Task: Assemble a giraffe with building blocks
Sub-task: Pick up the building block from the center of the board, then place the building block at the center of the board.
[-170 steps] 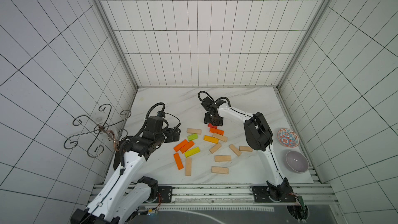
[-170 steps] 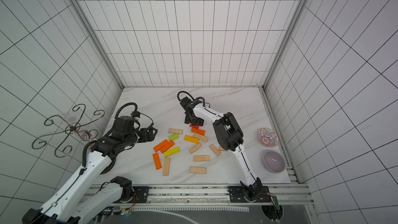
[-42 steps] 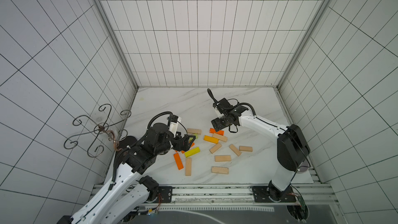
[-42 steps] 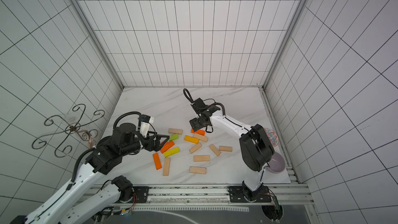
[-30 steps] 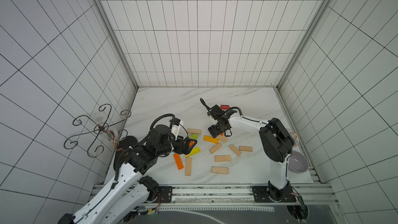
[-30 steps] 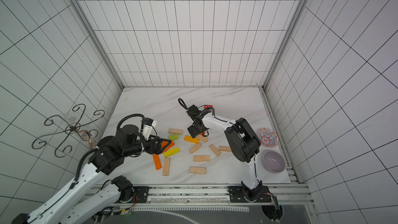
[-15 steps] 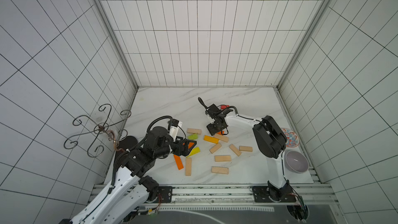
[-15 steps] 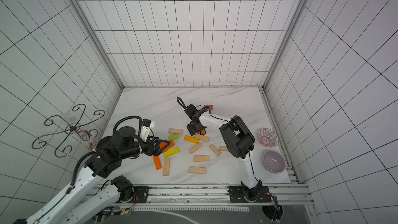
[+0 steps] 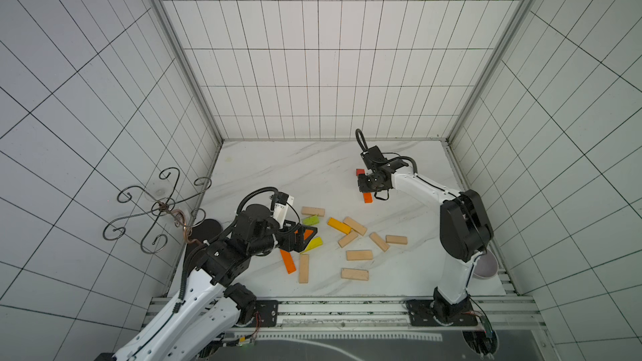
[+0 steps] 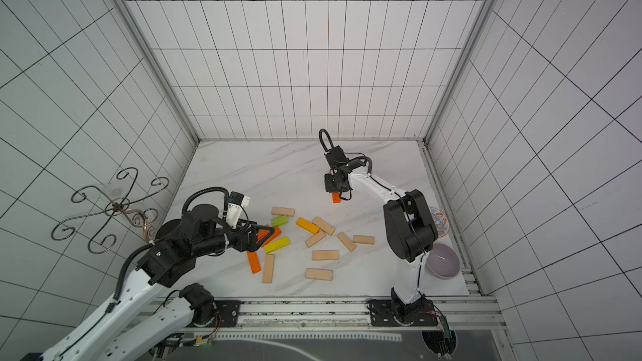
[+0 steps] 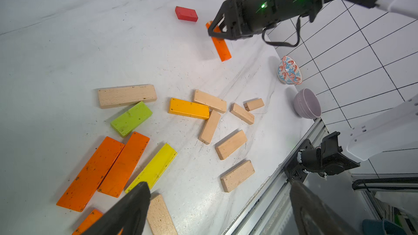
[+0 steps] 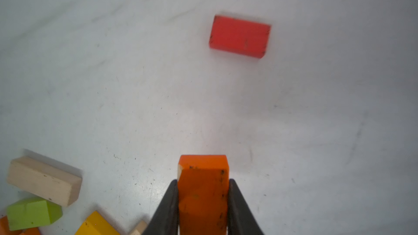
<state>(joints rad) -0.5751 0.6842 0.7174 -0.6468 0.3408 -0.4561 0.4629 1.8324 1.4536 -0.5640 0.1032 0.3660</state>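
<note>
Nearest, the left gripper (image 9: 308, 238) hovers with jaws spread wide and empty above two orange planks (image 11: 123, 163) lying side by side among loose wooden blocks (image 9: 359, 255). Farther back, past the cluster, the right gripper (image 12: 203, 185) is clamped on one end of an orange block (image 12: 203, 166) over the marble table (image 9: 278, 168). Beyond it, a red block (image 12: 240, 36) lies flat on the table, apart.
</note>
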